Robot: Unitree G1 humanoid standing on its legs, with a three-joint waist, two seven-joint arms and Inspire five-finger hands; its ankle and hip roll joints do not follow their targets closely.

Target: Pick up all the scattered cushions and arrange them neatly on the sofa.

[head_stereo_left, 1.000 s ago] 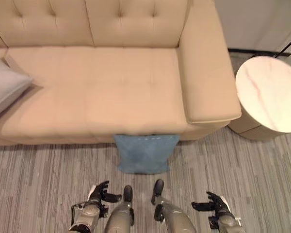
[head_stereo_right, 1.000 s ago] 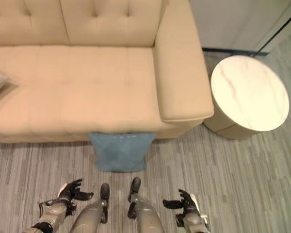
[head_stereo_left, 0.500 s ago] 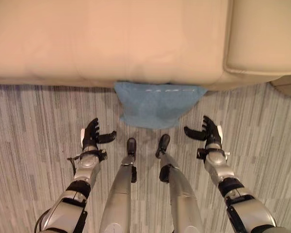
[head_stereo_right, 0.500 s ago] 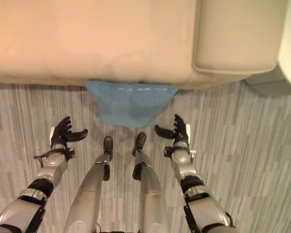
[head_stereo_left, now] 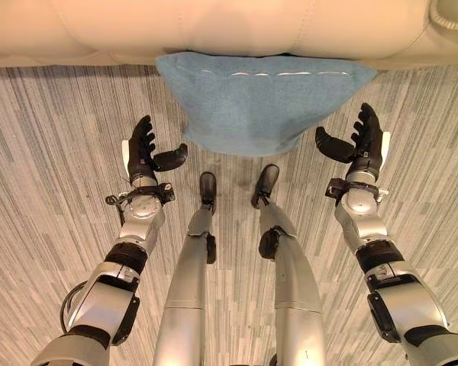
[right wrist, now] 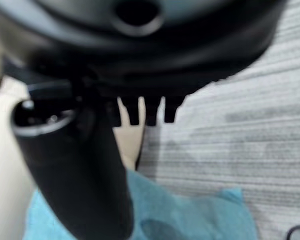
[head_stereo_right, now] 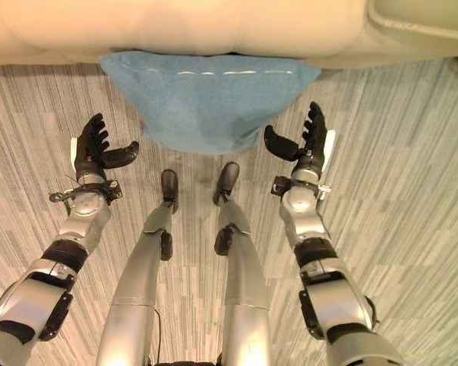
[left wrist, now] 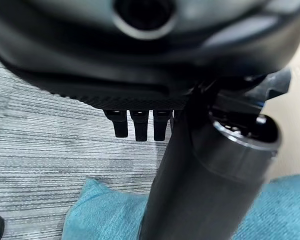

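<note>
One blue cushion [head_stereo_left: 263,103] lies on the striped grey floor [head_stereo_left: 53,130], its far edge tucked against the beige sofa [head_stereo_left: 214,30] front. No writing legible on it. My left hand [head_stereo_left: 143,152] and right hand [head_stereo_left: 364,145] flank it, fingers spread, thumbs out, touching nothing. Wrist views show cushion corners close up.

Cushion [head_stereo_left: 252,103]: blue matt woven cloth. Sofa [head_stereo_left: 214,27]: smooth beige upholstery. Floor [head_stereo_left: 46,152]: grey striped low-pile carpet.
</note>
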